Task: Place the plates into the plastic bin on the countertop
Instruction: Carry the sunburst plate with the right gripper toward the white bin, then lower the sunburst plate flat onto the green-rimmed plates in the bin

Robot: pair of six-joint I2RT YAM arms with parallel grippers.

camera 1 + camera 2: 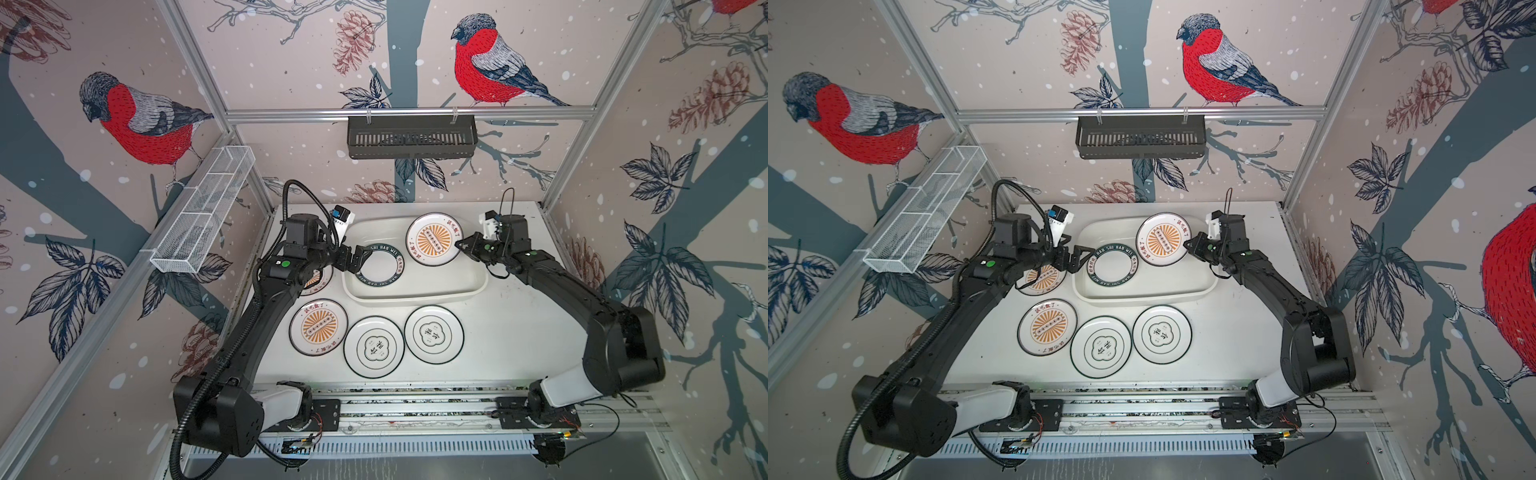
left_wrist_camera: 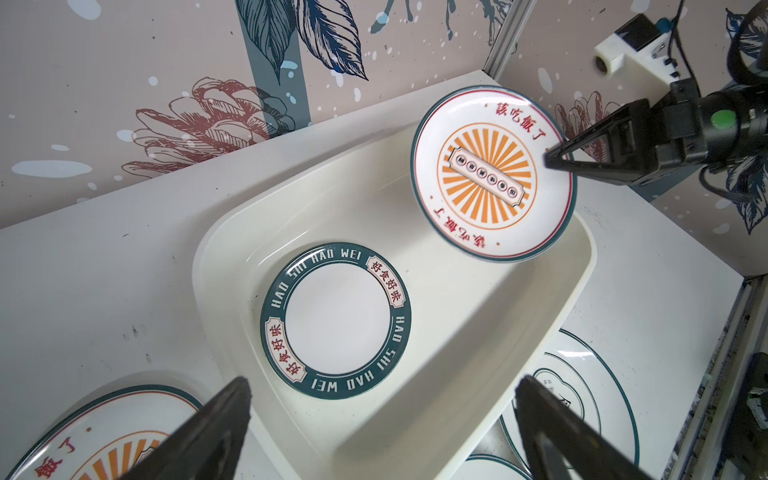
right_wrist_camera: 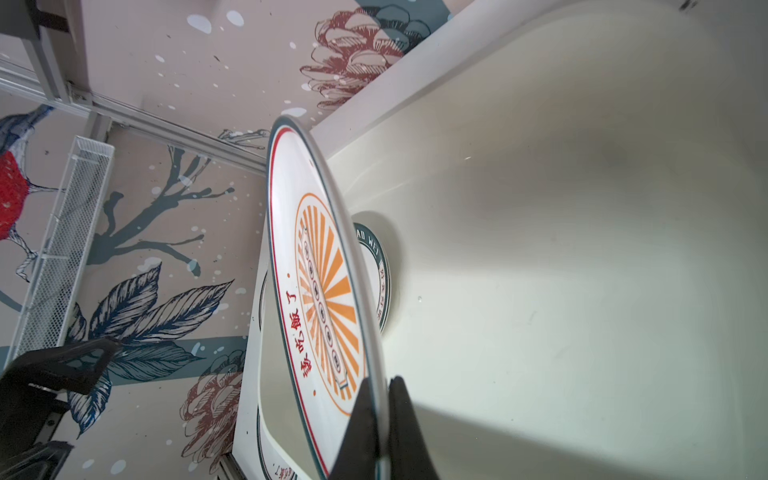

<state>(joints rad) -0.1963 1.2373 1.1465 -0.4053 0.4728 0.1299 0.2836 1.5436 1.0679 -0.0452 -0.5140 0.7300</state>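
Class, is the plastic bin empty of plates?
No, the lettered-ring plate lies flat on the floor of the plastic bin.

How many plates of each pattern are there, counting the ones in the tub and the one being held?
orange sunburst plates: 3
black quatrefoil plates: 2
lettered-ring plate: 1
Total: 6

Two baskets hanging
Black basket (image 1: 411,141) is hanging from the back rail (image 1: 291,114); wire basket (image 1: 203,210) is hanging along the left wall (image 1: 54,249).
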